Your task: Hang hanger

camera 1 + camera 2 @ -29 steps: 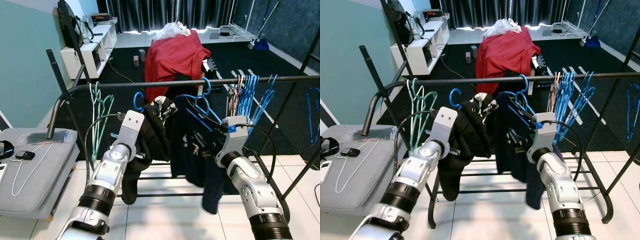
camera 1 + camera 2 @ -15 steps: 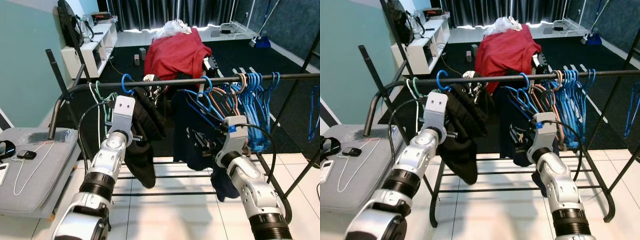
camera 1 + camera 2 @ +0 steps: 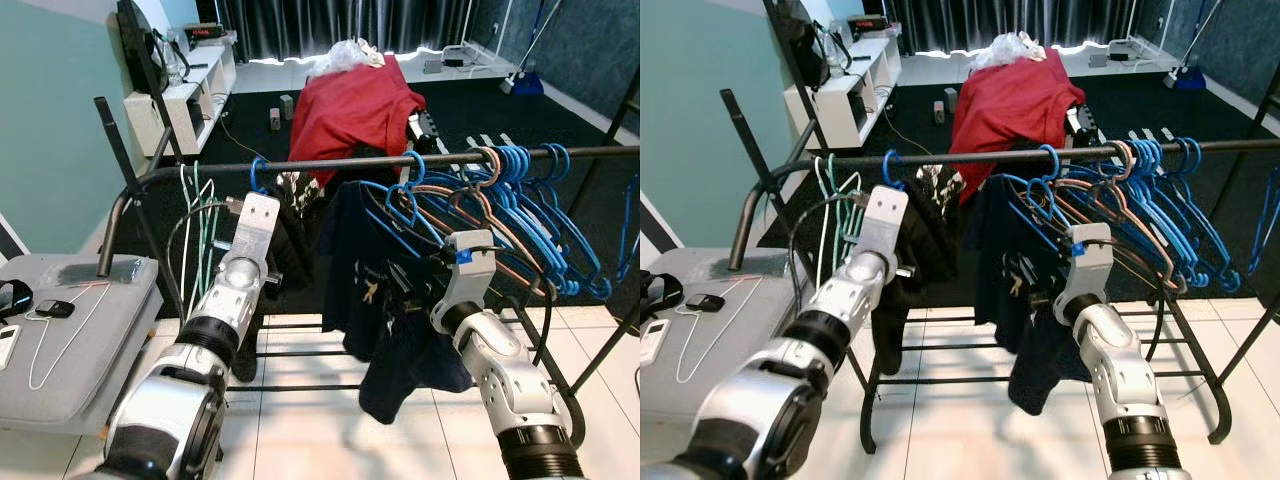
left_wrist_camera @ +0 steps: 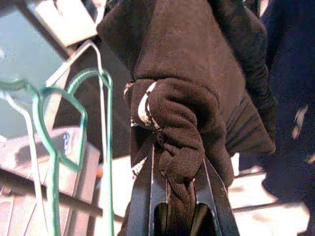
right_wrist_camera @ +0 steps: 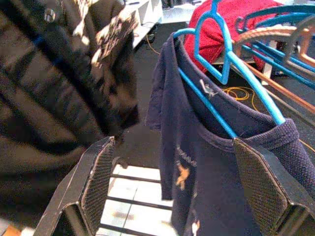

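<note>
Now the hanger's [image 3: 259, 174] blue hook is held up in front of the rail [image 3: 330, 164], with the dark garment [image 4: 197, 93] draped below it. The left end effector [image 4: 175, 196] stays clenched on a fold of that cloth; the right end effector [image 5: 172, 191] is spread wide, grasping nothing, beside the navy shirt [image 5: 221, 162]. To finish well, I would check the hook is fully seated, then let go slowly so the cloth does not drag it off. Compared with a second ago, the hook was below the rail and is now level with it, and the blue hangers [image 3: 520, 200] have fanned out.
</note>
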